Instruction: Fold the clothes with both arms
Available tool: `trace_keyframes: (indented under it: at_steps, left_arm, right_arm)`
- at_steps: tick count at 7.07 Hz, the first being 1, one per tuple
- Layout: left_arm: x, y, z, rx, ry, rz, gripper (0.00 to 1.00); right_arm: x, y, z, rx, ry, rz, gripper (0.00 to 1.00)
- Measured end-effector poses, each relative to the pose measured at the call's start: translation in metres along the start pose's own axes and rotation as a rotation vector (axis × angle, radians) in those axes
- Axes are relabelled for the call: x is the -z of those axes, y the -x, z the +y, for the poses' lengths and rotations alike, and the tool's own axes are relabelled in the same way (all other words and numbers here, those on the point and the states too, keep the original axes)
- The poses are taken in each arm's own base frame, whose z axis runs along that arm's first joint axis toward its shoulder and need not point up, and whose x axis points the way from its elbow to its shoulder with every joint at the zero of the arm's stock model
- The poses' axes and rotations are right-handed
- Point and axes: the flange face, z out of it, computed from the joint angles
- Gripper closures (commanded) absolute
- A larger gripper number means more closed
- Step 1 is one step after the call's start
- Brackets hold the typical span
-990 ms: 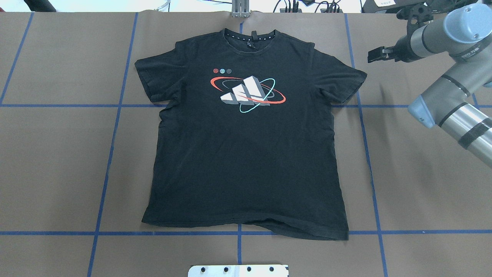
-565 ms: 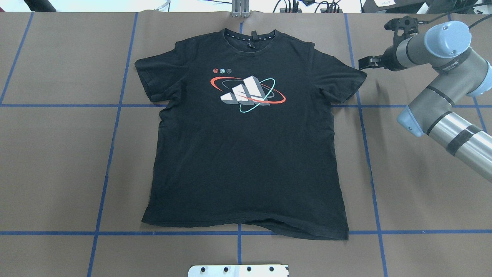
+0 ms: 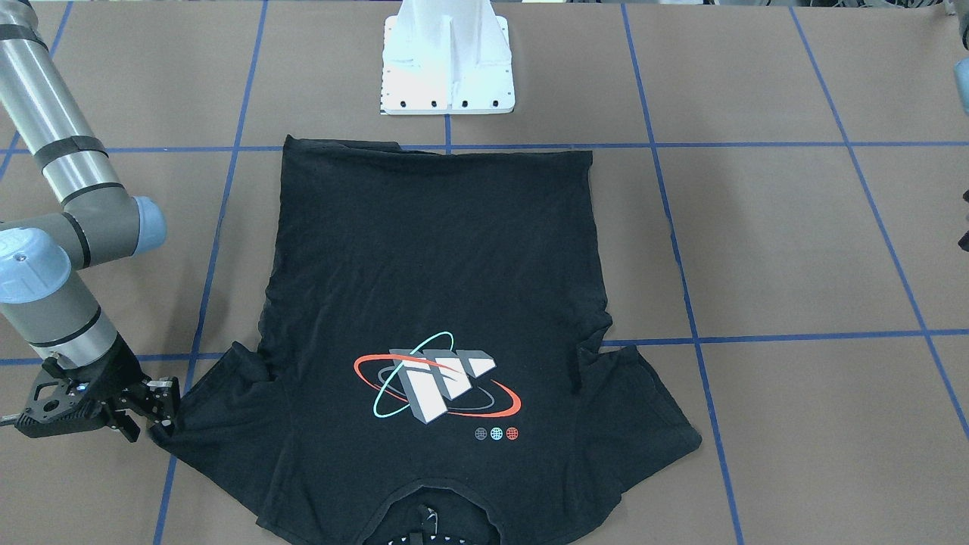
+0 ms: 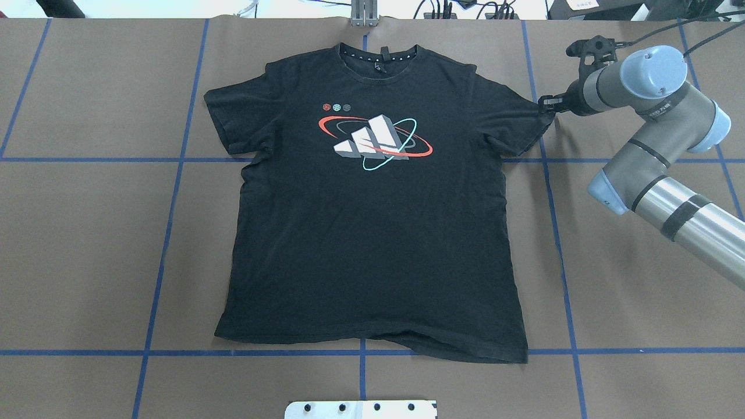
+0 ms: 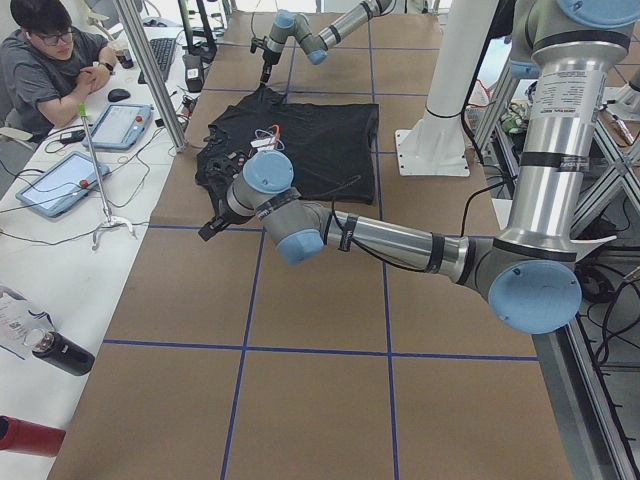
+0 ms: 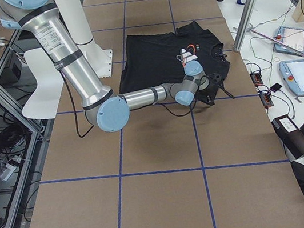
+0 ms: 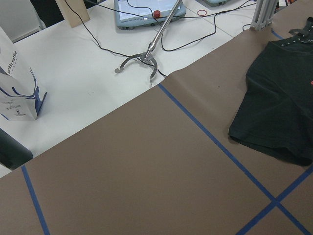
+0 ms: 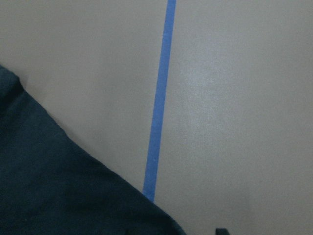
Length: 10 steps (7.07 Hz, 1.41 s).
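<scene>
Notes black two-finger right claw [image 4: 546,105], seemingly spread, at sleeve tip of flat black printed T-shirt [image 4: 372,244], body to its left. Left claw [image 5: 208,232] well apart; state: cannot tell.

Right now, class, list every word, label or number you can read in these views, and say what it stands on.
"coffee": on the white paper bag; the letters before it are unclear.
Label on the right arm: too small to read.
T-shirt: a picture print only, no readable words.
</scene>
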Motion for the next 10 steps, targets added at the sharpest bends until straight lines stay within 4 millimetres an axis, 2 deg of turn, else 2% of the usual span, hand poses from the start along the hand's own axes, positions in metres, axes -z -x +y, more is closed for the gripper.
trace_keyframes:
  at_steps: [5,6,7,9,10]
  left_arm:
    - [0.000,0.000,0.001,0.000,0.001,0.001,0.00]
    - [0.000,0.000,0.001,0.000,0.001,0.001,0.00]
    - [0.000,0.000,0.001,0.000,0.001,0.001,0.00]
    - [0.000,0.000,0.001,0.000,0.001,0.002,0.00]
    - [0.000,0.000,0.001,0.000,0.001,0.002,0.00]
  right_arm:
    - [-0.001,-0.006,0.004,0.000,0.005,0.007,0.78]
    - [-0.001,-0.007,0.004,0.000,0.005,0.008,0.93]
    - [-0.001,-0.007,0.004,0.000,0.005,0.008,1.00]
    - [0.002,-0.001,0.000,0.002,-0.002,-0.001,1.00]
    - [0.009,0.012,-0.008,-0.001,-0.012,-0.014,1.00]
